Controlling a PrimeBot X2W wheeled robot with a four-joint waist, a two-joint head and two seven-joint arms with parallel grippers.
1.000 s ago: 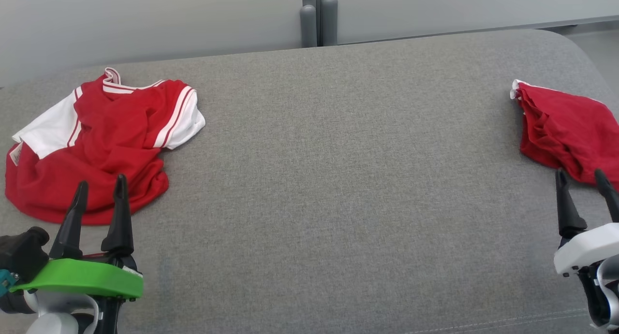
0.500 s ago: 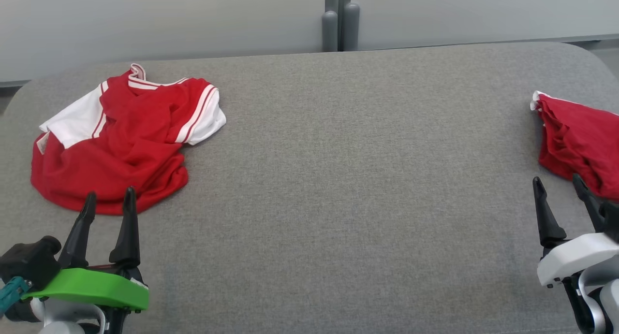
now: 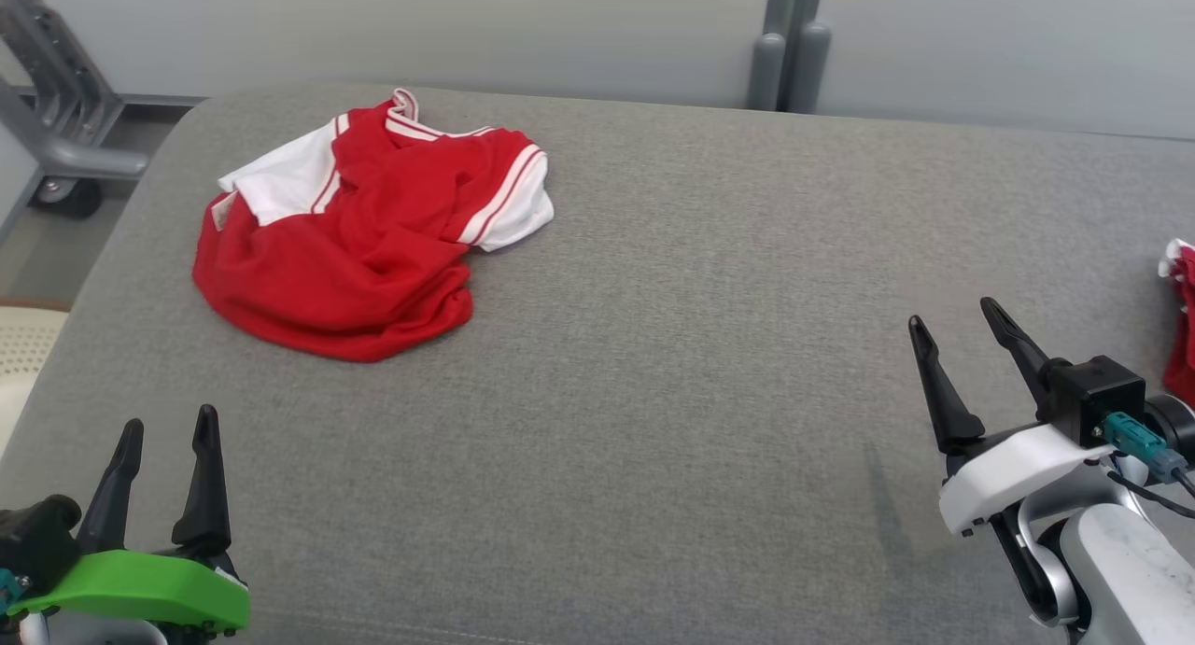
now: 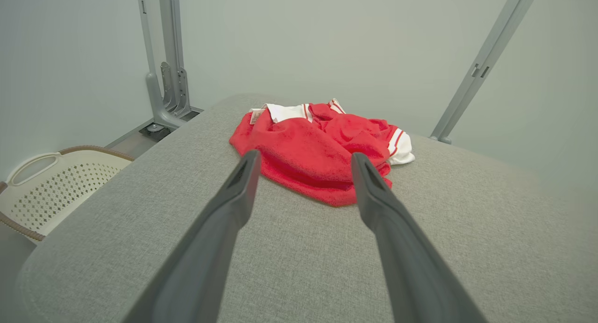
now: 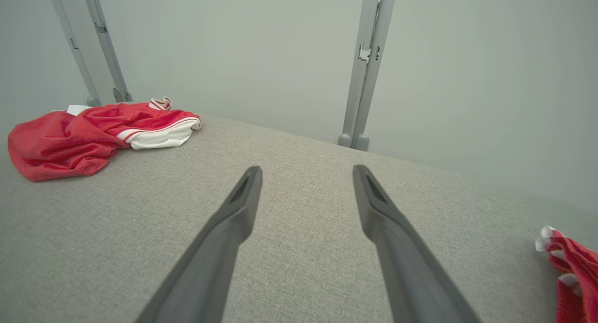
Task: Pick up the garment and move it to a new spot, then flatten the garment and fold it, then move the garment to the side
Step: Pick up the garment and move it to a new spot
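Head view has the whole layout. The shirt (image 3: 355, 244) lies crumpled on the far left part of the grey table (image 3: 672, 365), well apart from both end effectors. The left end effector (image 3: 170, 419) sits at the near left edge and the right end effector (image 3: 952, 314) over on the right. Both have their fingers spread wide with nothing between them.

The left wrist view is the one that properly shows the basket (image 4: 51, 187). It's cream with holes and a brown rim, down off the table's left edge. From the head it's just a pale sliver (image 3: 23, 356). I can't tell what's in it from this angle. The same view looks straight over the left end effector (image 4: 304, 155) at the shirt (image 4: 317, 154), hem nearest.

The right wrist view catches the shirt (image 5: 70, 136) side-on at far left. A second red cloth (image 5: 572, 276) with white bits peeks in at the right edge, and the head view clips it (image 3: 1181, 328) too. The right end effector (image 5: 307, 169) hangs over bare table, with a grey post (image 5: 362, 80) behind it.

The shirt's collar points to the far side and the hem to the near side, leaning a bit left. So its long axis runs roughly near to far, with a white sleeve out on each side.
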